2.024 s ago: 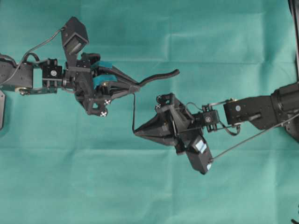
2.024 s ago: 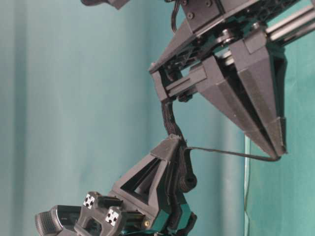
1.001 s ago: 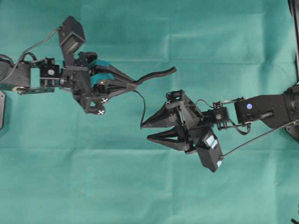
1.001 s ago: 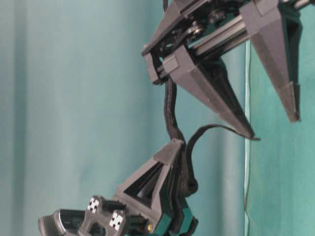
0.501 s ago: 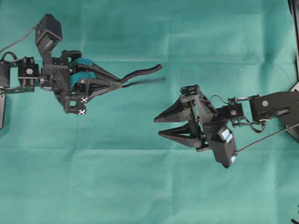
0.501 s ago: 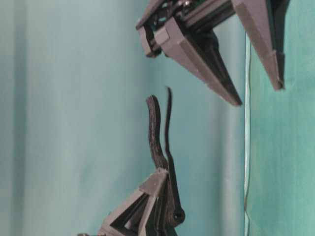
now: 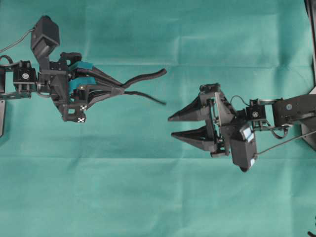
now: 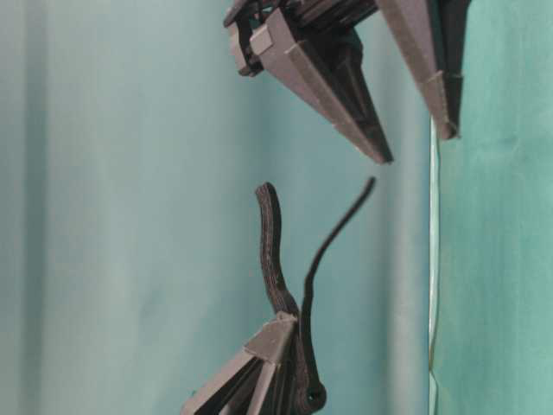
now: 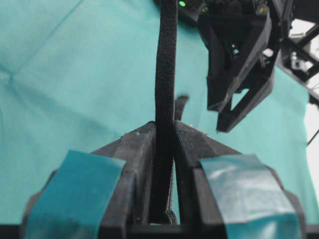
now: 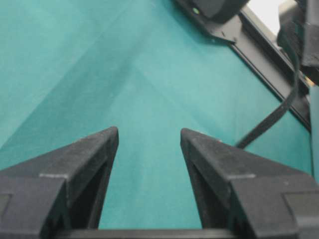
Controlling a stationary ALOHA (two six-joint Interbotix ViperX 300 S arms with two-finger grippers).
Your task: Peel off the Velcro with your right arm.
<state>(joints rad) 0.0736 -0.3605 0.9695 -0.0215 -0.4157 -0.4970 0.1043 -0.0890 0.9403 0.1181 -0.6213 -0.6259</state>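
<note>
Overhead exterior view: the left tool (image 7: 118, 90), toward nine o'clock over the green counter (image 7: 148, 197), is clenched on the Velcro (image 7: 148, 76), whose two layers fork apart toward three o'clock, while the right tool (image 7: 173, 126) stands released and empty, well apart. Table-level view: the thin layer (image 8: 333, 238) curls toward the right tool's fingers (image 8: 346, 104) without touching them. From the left wrist, the thick layer (image 9: 167, 64) rises from the pinch toward twelve o'clock; to finish well, I'd regrasp the thin tail near its tip and pull steadily away.
</note>
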